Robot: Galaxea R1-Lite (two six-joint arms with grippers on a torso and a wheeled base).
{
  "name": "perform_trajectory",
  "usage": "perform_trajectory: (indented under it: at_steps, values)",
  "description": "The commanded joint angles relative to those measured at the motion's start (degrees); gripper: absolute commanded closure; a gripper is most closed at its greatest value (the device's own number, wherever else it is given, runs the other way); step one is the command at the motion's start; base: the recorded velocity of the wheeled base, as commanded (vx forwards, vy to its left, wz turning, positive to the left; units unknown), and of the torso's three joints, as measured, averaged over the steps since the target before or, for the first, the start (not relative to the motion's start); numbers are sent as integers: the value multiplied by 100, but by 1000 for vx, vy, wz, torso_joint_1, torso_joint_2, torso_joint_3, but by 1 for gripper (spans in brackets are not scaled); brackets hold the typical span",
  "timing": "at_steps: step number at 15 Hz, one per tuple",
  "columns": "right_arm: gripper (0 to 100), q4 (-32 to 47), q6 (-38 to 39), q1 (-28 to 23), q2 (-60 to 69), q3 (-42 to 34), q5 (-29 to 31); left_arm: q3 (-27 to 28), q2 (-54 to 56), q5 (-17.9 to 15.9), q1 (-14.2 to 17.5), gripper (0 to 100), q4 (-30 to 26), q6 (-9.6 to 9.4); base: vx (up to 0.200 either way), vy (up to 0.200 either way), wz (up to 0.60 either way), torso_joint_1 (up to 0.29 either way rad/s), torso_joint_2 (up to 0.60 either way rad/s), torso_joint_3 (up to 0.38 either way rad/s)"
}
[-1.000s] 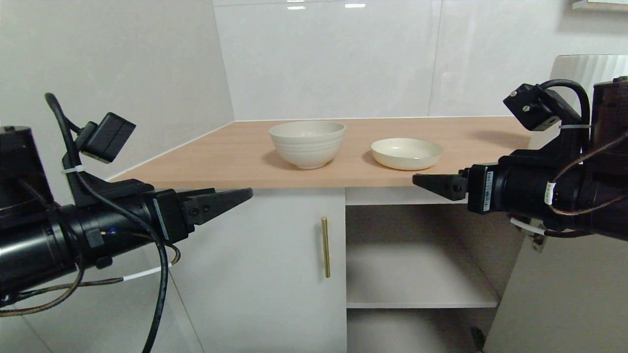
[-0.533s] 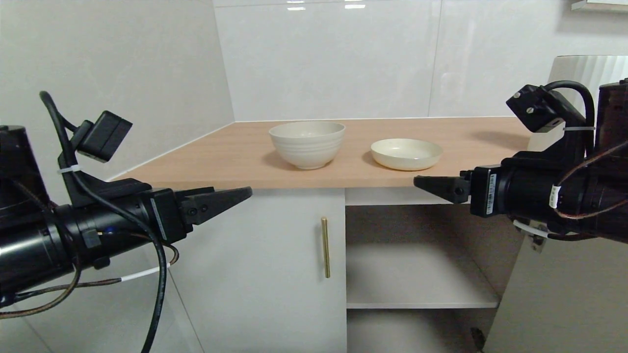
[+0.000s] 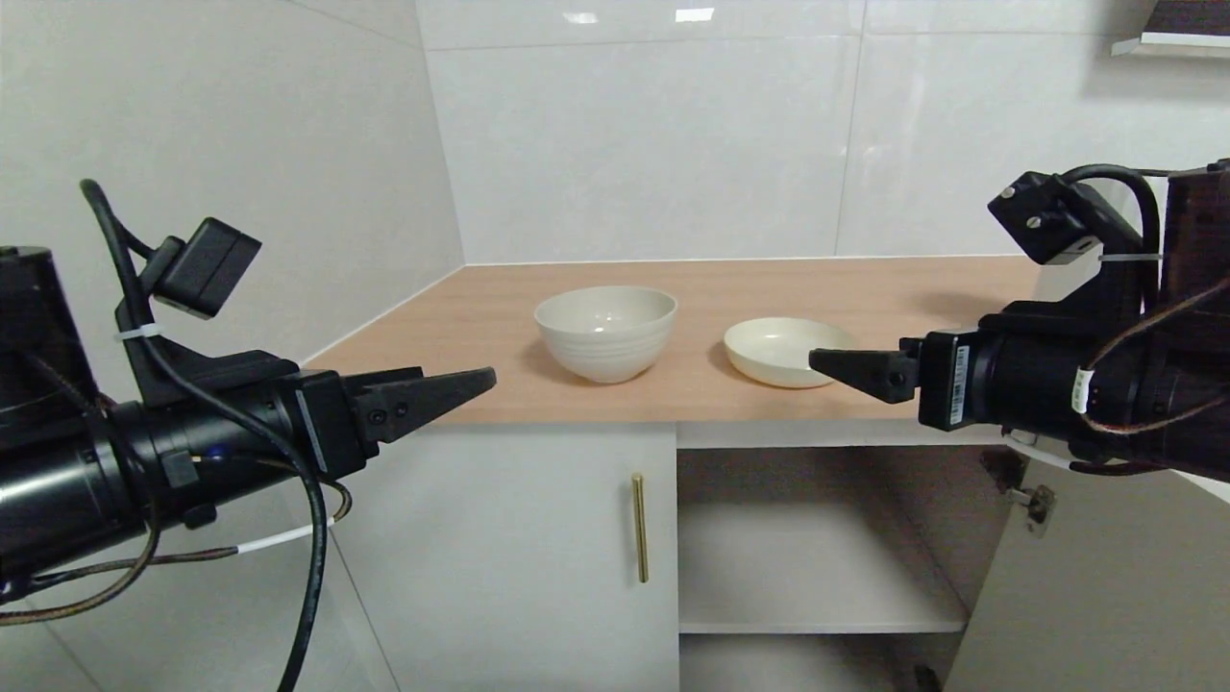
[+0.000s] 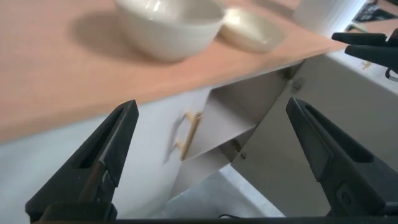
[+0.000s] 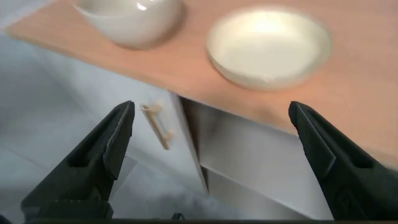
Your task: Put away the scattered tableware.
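A deep cream bowl (image 3: 605, 332) (image 4: 171, 28) (image 5: 130, 18) and a shallow cream dish (image 3: 783, 351) (image 4: 252, 28) (image 5: 267, 43) stand side by side on the wooden counter (image 3: 480, 327), the bowl to the left. My left gripper (image 3: 485, 380) (image 4: 211, 107) hangs open and holding nothing in front of the counter's left front edge, short of the bowl. My right gripper (image 3: 817, 360) (image 5: 211, 109) is open too, level with the counter's front edge just before the dish; the left wrist view shows it farther off (image 4: 367, 43).
Under the counter, a closed white door has a brass handle (image 3: 639, 529). Right of it the cupboard is open, with a white shelf (image 3: 817, 577) inside and its door (image 3: 1105, 577) swung out at the right. White tiled walls close the back and the left.
The whole picture has shifted downward, so the camera has moved up. Both grippers are still at about the same height as before. Bowl and dish have kept their places.
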State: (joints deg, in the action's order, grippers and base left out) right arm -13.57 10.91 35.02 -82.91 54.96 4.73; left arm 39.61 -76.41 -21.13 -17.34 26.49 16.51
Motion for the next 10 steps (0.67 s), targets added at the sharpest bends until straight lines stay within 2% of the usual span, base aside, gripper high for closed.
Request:
perform_trajectory:
  at_steps: [1, 8, 10]
  values:
    - [0, 3, -1, -22, -59, 6, 2, -6, -41, 3, 2, 0, -4, 2, 0, 0, 0, 168, -500, -290]
    - [0, -5, -36, -101, -129, -2, -34, -23, -111, -6, -33, 0, -12, 2, 0, 0, 0, 186, -474, -281]
    - [0, -5, -186, -101, -155, -11, -34, 38, -199, 21, -183, 0, 14, -25, 0, 0, 0, 85, -217, -117]
